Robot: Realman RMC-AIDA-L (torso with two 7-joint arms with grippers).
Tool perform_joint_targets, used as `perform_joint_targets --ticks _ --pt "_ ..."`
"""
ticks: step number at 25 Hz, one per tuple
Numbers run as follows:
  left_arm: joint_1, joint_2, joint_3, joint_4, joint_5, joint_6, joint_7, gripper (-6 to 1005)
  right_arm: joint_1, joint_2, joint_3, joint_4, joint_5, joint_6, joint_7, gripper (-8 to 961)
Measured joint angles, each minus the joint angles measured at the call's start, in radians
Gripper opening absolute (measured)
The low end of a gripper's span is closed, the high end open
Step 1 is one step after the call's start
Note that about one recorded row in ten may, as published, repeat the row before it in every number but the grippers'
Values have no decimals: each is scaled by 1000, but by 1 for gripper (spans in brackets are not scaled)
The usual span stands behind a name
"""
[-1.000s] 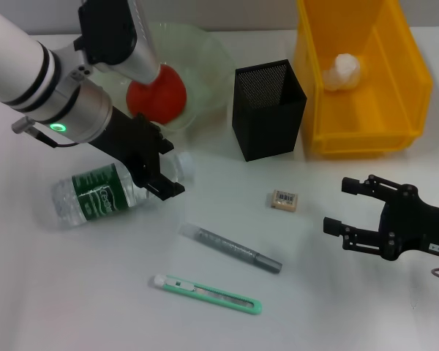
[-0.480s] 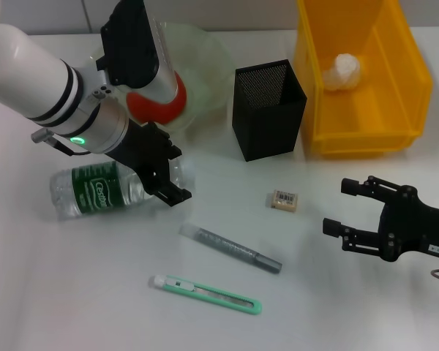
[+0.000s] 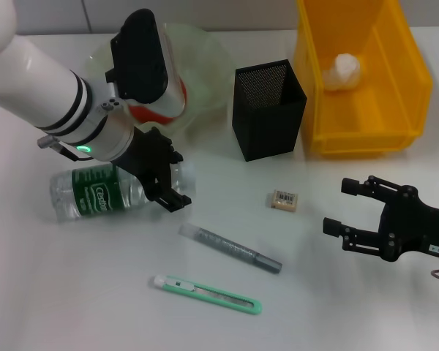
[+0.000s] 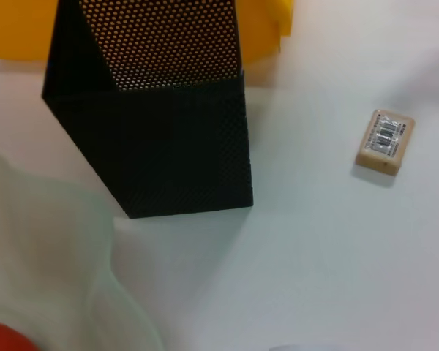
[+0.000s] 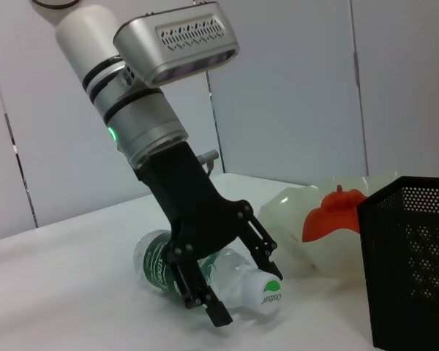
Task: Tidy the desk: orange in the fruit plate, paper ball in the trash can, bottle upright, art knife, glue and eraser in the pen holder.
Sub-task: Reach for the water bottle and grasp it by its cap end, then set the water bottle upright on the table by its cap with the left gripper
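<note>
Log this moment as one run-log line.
left gripper: open, straddling lying bottle near cap | right gripper: open, idle over desk | orange: in fruit plate | paper ball: in trash can

The bottle (image 3: pixel 106 192) has a green label (image 3: pixel 102 194) with a white word that looks like "Cestbon". The bottle cap (image 5: pixel 269 293) has the same word in green. The eraser (image 4: pixel 384 141) has a small sticker with black bars, too tiny to read.

One bottle (image 3: pixel 106 191), one orange (image 3: pixel 155 110), one fruit plate (image 3: pixel 205 58), one pen holder (image 3: pixel 269 110), one trash can (image 3: pixel 362 80). One paper ball (image 3: pixel 344 71), one eraser (image 3: pixel 284 199). One glue (image 3: pixel 229 248), one art knife (image 3: pixel 207 294).
</note>
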Motion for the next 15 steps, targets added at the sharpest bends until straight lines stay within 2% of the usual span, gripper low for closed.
perform_joint_targets --ticks 5,10,15 --pt "1 0 15 1 0 -5 1 776 -1 0 0 0 2 -2 0 809" --pt "3 0 33 8 -1 -5 2 598 -4 0 1 0 4 -4 0 809" --pt "4 0 29 15 -2 0 0 503 -4 0 2 -1 5 -4 0 809"
